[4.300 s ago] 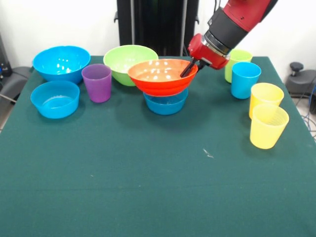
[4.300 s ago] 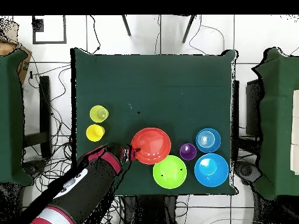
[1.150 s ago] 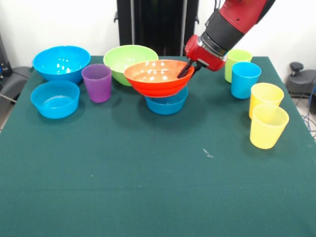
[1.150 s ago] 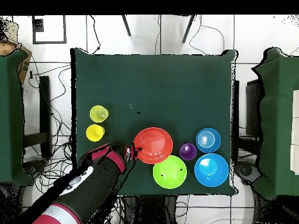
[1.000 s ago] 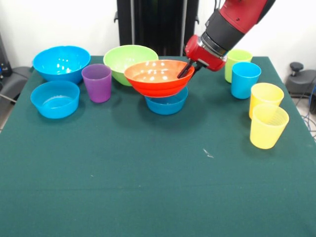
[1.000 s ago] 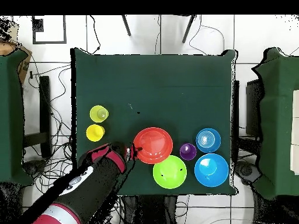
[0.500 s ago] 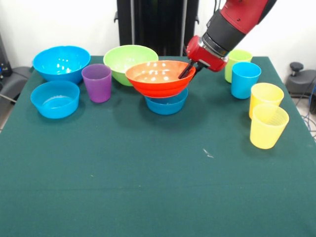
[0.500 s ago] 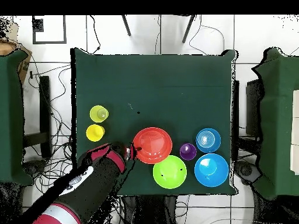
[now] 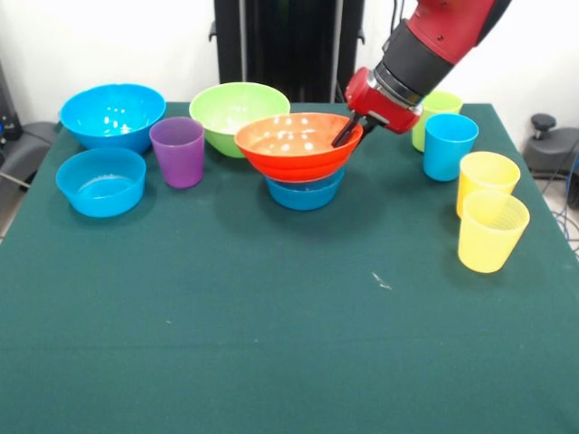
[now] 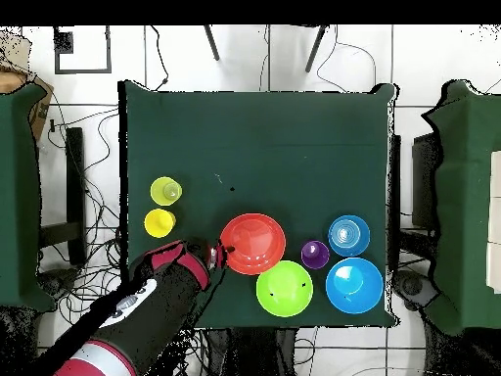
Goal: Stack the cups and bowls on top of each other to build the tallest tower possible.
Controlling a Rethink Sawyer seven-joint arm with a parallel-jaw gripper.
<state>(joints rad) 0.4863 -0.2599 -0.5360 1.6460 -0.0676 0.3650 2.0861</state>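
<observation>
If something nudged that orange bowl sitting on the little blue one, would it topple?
Probably it would slide or tip: the orange bowl overhangs the smaller blue bowl beneath it. Its glossy plastic looks slippery, stiff and light.

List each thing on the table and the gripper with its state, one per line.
Orange bowl: sitting on a small blue bowl, rim gripped.
Gripper: shut on the orange bowl's rim.
Purple cup: upright, alone.
Green bowl: upright, empty.
Yellow cups: upright, side by side.
</observation>
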